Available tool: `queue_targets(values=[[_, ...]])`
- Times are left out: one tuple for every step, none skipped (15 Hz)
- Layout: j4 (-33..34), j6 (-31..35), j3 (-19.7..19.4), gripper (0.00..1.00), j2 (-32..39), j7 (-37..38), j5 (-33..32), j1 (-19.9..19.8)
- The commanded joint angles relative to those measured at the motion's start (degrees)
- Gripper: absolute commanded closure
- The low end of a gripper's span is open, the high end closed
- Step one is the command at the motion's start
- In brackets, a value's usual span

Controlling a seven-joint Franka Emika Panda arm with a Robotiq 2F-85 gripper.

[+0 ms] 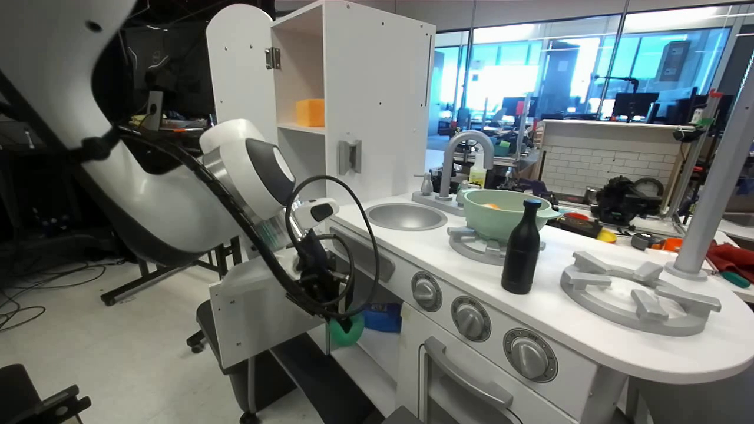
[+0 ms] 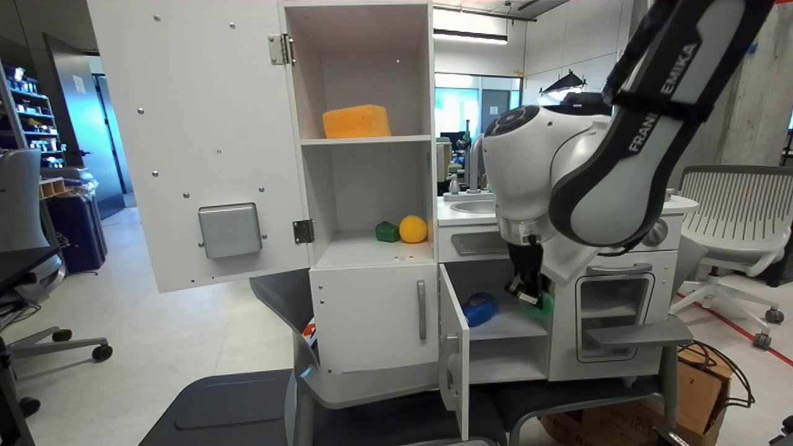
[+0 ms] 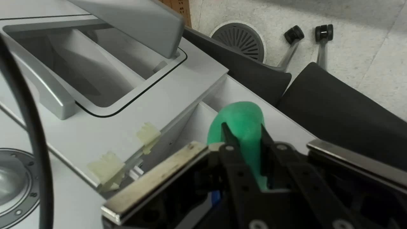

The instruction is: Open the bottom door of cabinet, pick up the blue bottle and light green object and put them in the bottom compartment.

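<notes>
Below the arm (image 2: pixel 619 164) lettered "EMIKA", the claw (image 3: pixel 243 128) grips the green object (image 3: pixel 242 115).

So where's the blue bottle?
In an exterior view, the blue bottle sits on the white shelf, left of the rounded green object, beside the open white door.

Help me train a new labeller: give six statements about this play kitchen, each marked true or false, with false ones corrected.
1. The gripper has the green object between its fingers. True.
2. A black bottle stands on the counter. True.
3. The blue object is on the counter. False: it lies in the open cupboard below the sink.
4. The orange block is in the sink. False: it sits in the tall cabinet's top compartment.
5. A yellow ball sits beside a dark green item. True.
6. The tall cabinet's upper door is shut. False: it stands open.
</notes>
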Motion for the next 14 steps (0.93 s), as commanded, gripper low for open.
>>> queue_targets(values=[[9.02, 0.45, -3.22, 0.96, 8.53, 0.97, -0.18, 1.71], [10.86, -0.08, -3.73, 0.96, 9.94, 1.11, 0.04, 2.21], [12.67, -0.33, -4.18, 0.96, 11.50, 1.14, 0.20, 2.52], [14.44, -0.06, -4.86, 0.96, 13.15, 1.48, 0.05, 2.89], [15.81, -0.61, -5.25, 0.96, 13.99, 1.51, 0.14, 3.43], [17.20, -0.71, -5.68, 0.96, 15.13, 1.61, 0.08, 3.91], [18.57, -0.83, -6.12, 0.96, 16.31, 1.70, -0.06, 4.49], [19.61, -1.34, -6.40, 0.96, 16.91, 1.57, -0.04, 5.15], [20.78, -1.43, -6.84, 0.96, 18.02, 1.70, -0.26, 5.85], [21.82, -1.66, -7.35, 0.96, 18.90, 1.90, -0.47, 6.61], [22.66, -2.03, -7.71, 0.96, 19.52, 1.70, -0.53, 7.20], [23.55, -2.14, -8.25, 0.96, 20.43, 1.80, -0.70, 7.74], [24.22, -2.57, -8.73, 0.96, 20.97, 1.72, -0.81, 8.25], [25.03, -3.11, -9.06, 0.96, 21.65, 1.63, -0.84, 8.59]])
